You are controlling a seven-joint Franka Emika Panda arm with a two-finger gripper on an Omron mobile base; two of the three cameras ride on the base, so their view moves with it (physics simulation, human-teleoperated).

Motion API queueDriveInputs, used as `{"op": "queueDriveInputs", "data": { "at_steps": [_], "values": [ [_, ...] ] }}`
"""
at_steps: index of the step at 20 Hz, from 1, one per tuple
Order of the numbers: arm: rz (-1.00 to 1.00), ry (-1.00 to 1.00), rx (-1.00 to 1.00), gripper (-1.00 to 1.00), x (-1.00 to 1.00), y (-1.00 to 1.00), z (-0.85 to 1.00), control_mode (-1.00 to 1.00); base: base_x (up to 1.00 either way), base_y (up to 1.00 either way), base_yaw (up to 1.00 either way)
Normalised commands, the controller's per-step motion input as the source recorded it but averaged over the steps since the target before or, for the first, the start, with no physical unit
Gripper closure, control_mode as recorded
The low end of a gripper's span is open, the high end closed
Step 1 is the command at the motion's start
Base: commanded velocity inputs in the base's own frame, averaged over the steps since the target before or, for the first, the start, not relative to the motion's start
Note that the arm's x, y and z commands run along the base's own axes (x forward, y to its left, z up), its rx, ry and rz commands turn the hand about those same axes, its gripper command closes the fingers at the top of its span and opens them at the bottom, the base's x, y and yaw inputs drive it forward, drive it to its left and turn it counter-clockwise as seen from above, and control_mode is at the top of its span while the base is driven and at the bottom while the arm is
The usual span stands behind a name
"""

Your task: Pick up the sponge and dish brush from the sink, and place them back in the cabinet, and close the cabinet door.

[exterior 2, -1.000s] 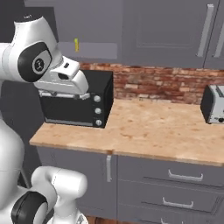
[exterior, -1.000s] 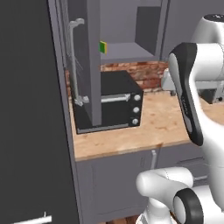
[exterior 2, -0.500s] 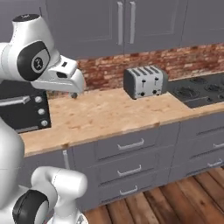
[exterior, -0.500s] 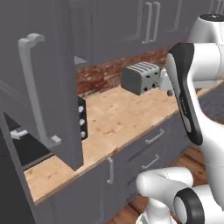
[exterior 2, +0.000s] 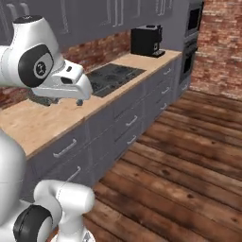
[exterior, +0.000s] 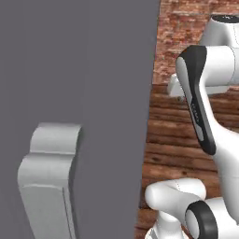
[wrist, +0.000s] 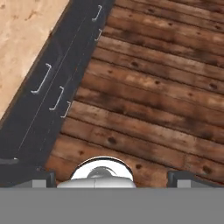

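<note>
Gripper [wrist: 112, 178] with fingers spread and holding nothing hangs over the wood floor [wrist: 166, 92] beside the under-counter drawers [wrist: 52, 87], likely carried in transit; open cabinet door [exterior: 74, 93] sits close against the left camera; sponge, brush and sink unlocated.

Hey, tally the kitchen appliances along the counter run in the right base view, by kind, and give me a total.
coffee machine: 1
cooktop: 1
built-in ovens, stacked in the tall unit at the far end: 2
Total: 4
</note>
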Motion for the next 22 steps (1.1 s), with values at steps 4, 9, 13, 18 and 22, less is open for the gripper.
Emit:
{"op": "queueDriveInputs", "data": {
  "at_steps": [4,9,13,18,22],
  "values": [
    [0.00,0.00,0.00,-1.00,0.00,0.00,0.00,1.00,0.00,0.00,-1.00],
    [0.00,0.00,0.00,-1.00,0.00,0.00,0.00,1.00,0.00,0.00,-1.00],
    [0.00,0.00,0.00,-1.00,0.00,0.00,0.00,1.00,0.00,0.00,-1.00],
    [0.00,0.00,0.00,-1.00,0.00,0.00,0.00,1.00,0.00,0.01,-1.00],
    [0.00,0.00,0.00,-1.00,0.00,0.00,0.00,1.00,0.00,0.02,-1.00]
  ]
}}
